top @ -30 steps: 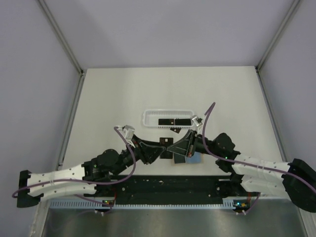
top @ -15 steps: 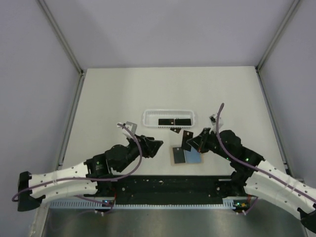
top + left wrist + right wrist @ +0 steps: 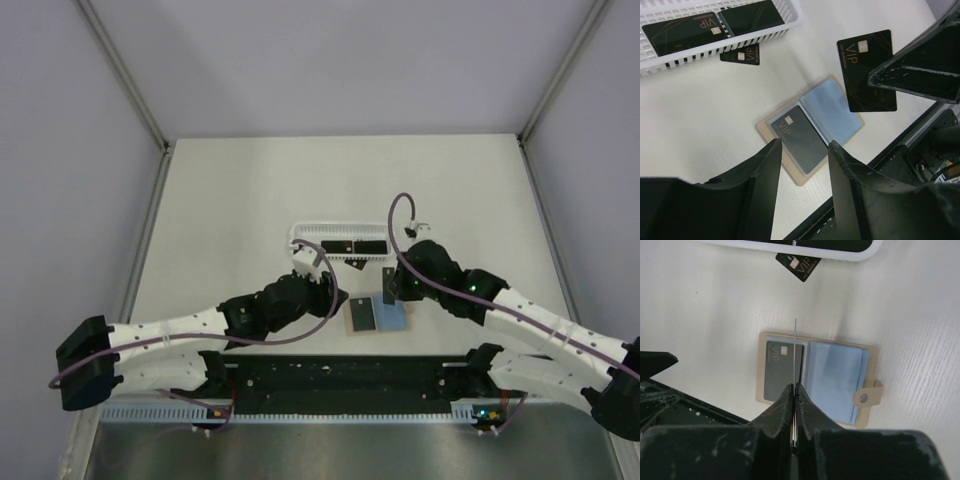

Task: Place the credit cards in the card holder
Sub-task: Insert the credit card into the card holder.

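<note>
The tan card holder [image 3: 868,396] lies open on the table, with one black card [image 3: 779,370] in its left pocket and a pale blue empty pocket on the right. My right gripper [image 3: 794,388] is shut on another black credit card [image 3: 795,347], seen edge-on and held upright above the holder's middle. The left wrist view shows that card's face [image 3: 866,70] hanging above the holder [image 3: 771,119]. My left gripper [image 3: 802,157] is open and empty, just above the holder's near left edge. In the top view both grippers [image 3: 338,298] [image 3: 392,285] flank the holder [image 3: 392,318].
The white perforated basket [image 3: 300,232] stands behind the holder with two black cards [image 3: 682,32] [image 3: 747,12] inside. One more black card [image 3: 357,264] lies on the table between basket and holder. The black base rail [image 3: 340,375] runs along the near edge.
My left gripper has come down near the holder's left edge. My right arm has swung in with the card, now held upright over the holder.
</note>
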Available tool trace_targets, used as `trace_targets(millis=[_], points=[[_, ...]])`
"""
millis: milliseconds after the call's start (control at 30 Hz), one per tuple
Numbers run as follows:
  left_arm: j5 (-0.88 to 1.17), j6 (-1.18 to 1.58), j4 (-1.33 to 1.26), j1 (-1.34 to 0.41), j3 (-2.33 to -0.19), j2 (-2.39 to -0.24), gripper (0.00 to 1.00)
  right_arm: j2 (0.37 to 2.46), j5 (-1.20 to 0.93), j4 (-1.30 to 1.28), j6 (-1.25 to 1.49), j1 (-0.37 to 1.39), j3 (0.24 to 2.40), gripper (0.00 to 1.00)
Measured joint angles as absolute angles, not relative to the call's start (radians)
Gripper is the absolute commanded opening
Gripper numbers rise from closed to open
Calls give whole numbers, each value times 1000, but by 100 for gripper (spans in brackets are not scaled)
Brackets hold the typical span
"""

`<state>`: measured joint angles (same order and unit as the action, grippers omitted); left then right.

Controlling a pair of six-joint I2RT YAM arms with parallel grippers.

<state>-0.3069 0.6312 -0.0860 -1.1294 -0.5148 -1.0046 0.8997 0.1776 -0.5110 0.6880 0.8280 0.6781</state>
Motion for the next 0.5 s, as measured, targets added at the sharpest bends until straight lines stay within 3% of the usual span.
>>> trace_targets(millis=[200,500], points=[[-270,614,-133,-1129,-542,-1084,46,1042,179,-568,683,828,728,0],[-224,583,-208,-1129,-581,-1214,45,1096,230,-680,700,819,728,0]])
